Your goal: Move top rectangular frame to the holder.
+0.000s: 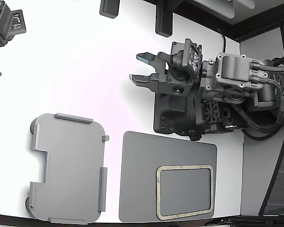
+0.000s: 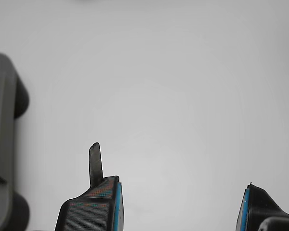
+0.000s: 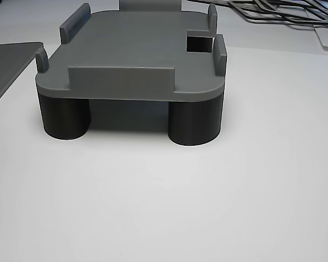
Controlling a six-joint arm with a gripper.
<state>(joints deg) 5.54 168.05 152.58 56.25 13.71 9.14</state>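
Note:
The beige-tan rectangular frame [image 1: 184, 192] lies flat on the dark grey mat [image 1: 142, 175] at the exterior view's lower right. The light grey holder [image 1: 68, 168] with raised edge tabs and a stepped notch sits at the lower left, bare on top. It fills the other view [image 3: 136, 52], standing on dark round feet. My gripper [image 1: 140, 67] hovers over the white table above the mat, open and empty, fingers pointing to the exterior view's left. In the wrist view the gripper [image 2: 180, 204] shows two spread fingertips over bare table, with the holder's edge [image 2: 2, 144] at one side.
A second dark arm [image 1: 4, 28] sits at the exterior view's upper left corner. Two dark posts [image 1: 163, 19] stand at the table's far edge. Thin dark frames [image 3: 279, 13] lie behind the holder in the other view. The table's right edge drops off beside my arm base.

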